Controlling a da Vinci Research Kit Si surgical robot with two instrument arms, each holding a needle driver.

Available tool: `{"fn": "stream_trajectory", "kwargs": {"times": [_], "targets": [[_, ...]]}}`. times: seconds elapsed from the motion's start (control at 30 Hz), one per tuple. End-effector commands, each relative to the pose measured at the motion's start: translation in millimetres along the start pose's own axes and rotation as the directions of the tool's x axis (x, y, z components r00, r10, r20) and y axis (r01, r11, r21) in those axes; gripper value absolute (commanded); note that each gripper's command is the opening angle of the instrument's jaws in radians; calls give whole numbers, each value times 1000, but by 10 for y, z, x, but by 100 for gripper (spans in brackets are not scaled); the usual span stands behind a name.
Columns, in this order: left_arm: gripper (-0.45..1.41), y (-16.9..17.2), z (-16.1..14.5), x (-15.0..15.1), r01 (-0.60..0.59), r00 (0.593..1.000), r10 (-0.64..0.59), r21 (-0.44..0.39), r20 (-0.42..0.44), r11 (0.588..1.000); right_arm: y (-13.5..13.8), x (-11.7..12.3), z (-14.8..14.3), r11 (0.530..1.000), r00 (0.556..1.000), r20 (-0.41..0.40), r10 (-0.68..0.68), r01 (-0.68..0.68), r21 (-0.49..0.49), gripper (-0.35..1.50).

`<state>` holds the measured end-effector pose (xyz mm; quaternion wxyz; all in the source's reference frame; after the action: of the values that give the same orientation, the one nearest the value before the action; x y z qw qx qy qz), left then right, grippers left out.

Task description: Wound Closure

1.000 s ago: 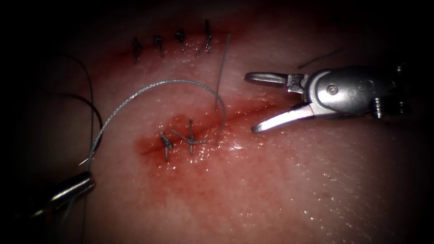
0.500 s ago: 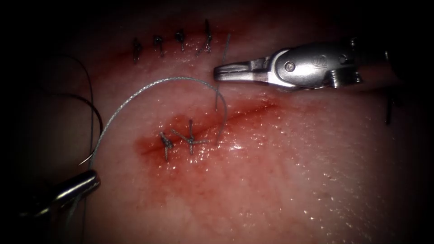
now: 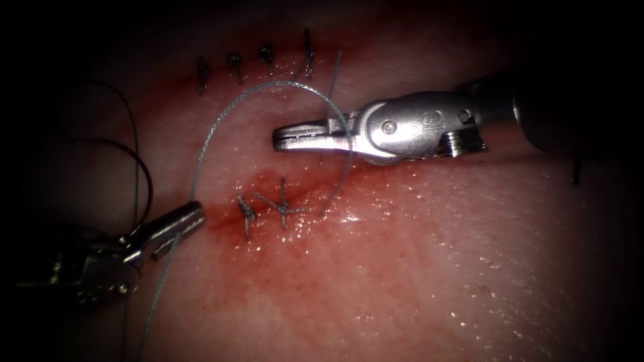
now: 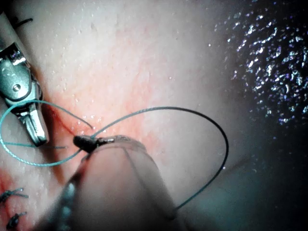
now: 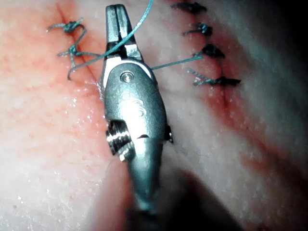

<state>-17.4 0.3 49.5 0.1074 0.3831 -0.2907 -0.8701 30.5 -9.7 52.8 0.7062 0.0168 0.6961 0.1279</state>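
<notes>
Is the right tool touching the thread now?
Touching. In the right wrist view the thread lies across the right tool at its closed jaws; the endoscope view shows the loop draped over them too.

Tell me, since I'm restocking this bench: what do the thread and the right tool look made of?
Thread: a pale grey-green strand that looks twisted or braided, from its ropy surface; the fibre is unclear. The left pincer grips it. Right tool: polished, bare metal, probably steel, judging by bright glints, a pivot pin and a screw. Its pincer looks shut, with thread looped over it.
</notes>
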Motion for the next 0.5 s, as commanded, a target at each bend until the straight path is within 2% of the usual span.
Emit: {"fn": "stream_trajectory", "kwargs": {"times": [0.03, 0.27, 0.5], "targets": [[-45, 11, 10, 2, -1, 1000, 1, -13, -4, 1000, -5, -1, 8, 1000, 1000, -12, 5, -5, -4, -35], [-45, 34, 42, 8, -18, 1000, 17, -59, -18, 998, -16, 12, 21, 1000, 1000, -21, 17, -17, -9, -35], [-45, 32, 56, 26, -36, 998, 32, -82, -51, 996, -27, 23, 41, 1000, 999, -36, 3, -3, 4, -35]]}}
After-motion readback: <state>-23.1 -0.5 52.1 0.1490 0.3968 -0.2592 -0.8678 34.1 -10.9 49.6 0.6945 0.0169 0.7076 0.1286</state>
